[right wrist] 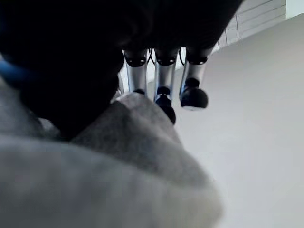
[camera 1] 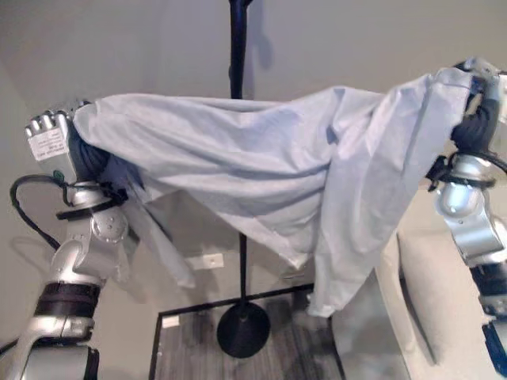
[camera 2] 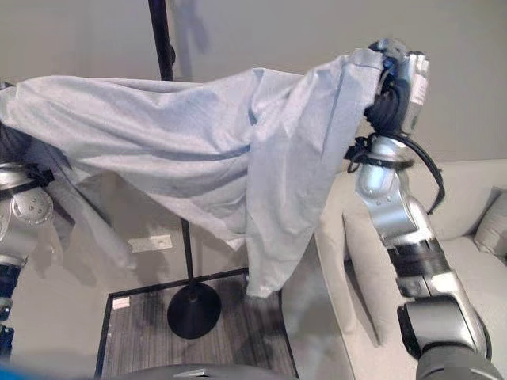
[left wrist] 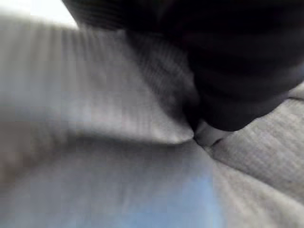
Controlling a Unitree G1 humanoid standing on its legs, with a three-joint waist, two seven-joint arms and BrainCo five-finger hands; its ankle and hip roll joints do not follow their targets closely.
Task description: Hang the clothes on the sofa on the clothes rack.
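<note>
While both arms are raised, a pale blue garment (camera 1: 261, 158) hangs stretched between the two hands, well above the floor and in front of the clothes rack.

Nearest, at about 10 o'clock in the left eye view, the left hand (camera 1: 49, 134) is up with its knuckles showing and the cloth's end bunched over it. In the left wrist view the fabric lies folded right against the dark cover, and the fingers are buried in it, gripping it.

At about 2 o'clock, the right hand (camera 2: 400, 75) holds the other end of the garment high. In the right wrist view its fingers (right wrist: 164, 85) curl down over a bunched ridge of cloth, dark tips touching it, so this hand is closed on the garment.

From that right end the cloth droops in a long fold toward 6 o'clock.

Beside the right arm, at 4 o'clock, sits the light sofa (camera 2: 475, 269), with a cushion (camera 2: 493, 226) at its far end.

Farther back, the black pole of the clothes rack (camera 1: 237, 47) rises behind the garment toward 12 o'clock, and its round base (camera 1: 242, 328) rests on a dark mat (camera 1: 182, 348) on the floor.
</note>
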